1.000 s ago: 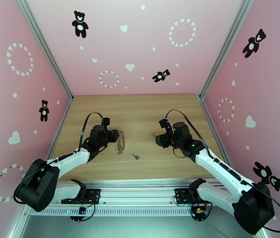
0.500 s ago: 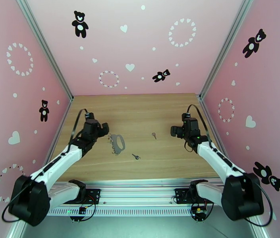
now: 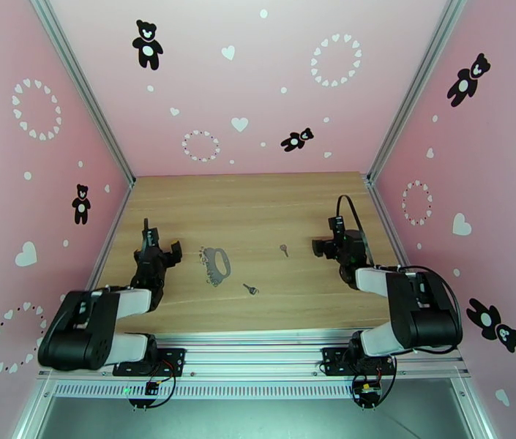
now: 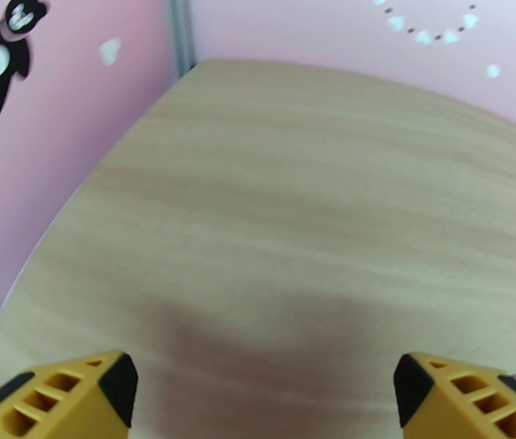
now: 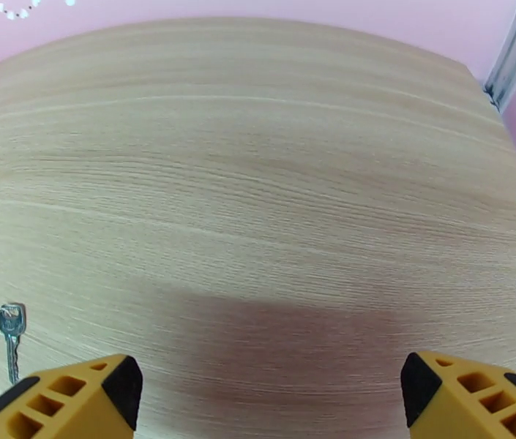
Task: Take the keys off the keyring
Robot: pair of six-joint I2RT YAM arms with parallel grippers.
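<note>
Tiny dark-grey metal keys (image 3: 285, 249) lie off thin silvery oval keyring (image 3: 216, 263); job seems done, so L gripper (image 3: 172, 252) & R gripper (image 3: 321, 247) gape empty.

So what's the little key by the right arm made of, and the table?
The key looks like metal: silvery-grey, with a shiny round head. The table looks like pale wood, matte, with long grain lines, though it could be printed laminate.

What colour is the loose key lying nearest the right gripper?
Silvery grey metal; the key shows best in the right wrist view.
</note>
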